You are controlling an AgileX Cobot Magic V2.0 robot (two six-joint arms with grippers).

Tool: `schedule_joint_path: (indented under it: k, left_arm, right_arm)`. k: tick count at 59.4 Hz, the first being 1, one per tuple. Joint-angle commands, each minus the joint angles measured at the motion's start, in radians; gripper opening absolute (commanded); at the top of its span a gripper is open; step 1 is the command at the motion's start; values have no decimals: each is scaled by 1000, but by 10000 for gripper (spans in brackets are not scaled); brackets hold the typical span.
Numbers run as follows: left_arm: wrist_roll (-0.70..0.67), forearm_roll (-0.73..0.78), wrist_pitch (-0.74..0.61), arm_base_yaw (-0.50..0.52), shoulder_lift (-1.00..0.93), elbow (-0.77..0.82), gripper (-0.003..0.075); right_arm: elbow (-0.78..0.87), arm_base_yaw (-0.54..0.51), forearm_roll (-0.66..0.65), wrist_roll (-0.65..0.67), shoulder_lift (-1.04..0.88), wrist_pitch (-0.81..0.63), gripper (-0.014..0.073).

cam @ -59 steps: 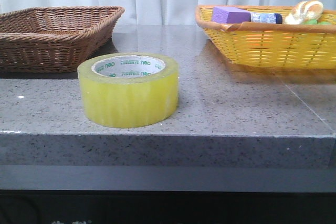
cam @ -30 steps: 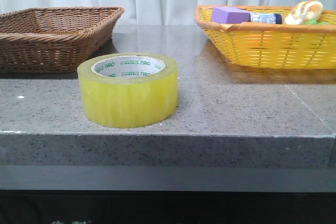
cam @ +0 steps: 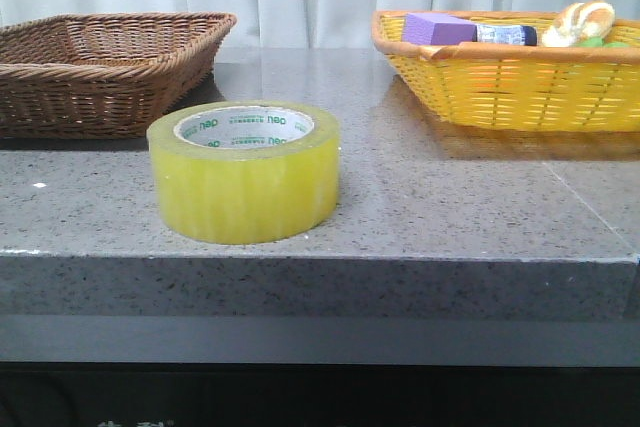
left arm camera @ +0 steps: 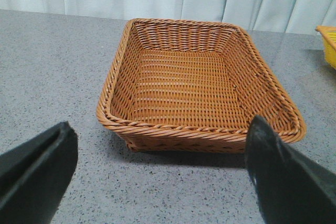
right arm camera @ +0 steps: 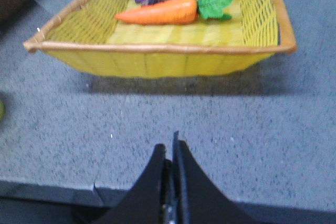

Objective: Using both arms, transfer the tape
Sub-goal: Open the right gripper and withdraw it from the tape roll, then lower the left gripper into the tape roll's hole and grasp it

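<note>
Tape (cam: 243, 172) just sits flat on the desk (cam: 450, 207), untouched.
Left fingers (left arm camera: 50, 166) gape wide facing the brown basket (left arm camera: 194, 82); right fingers (right arm camera: 170, 174) pinched together near the yellow basket (right arm camera: 157, 59), both well off the roll.

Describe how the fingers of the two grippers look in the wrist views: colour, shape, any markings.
The left gripper has two broad, matte black fingers with rounded tips and no markings visible. The right gripper also has plain black fingers; they narrow to thin pointed tips. No cables or labels show in either view.
</note>
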Motion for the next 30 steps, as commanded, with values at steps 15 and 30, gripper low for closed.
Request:
schedule_joint_path:
  k: [15,30]
  left_arm:
    - [-11,-10,-19,-3,26,-63,639]
    - [0,-10,170,-47,157,-215,639]
  right_arm:
    - [-23,-7,-2,1,-30,-115,-89]
    - [-20,-7,-2,1,-30,-118,-89]
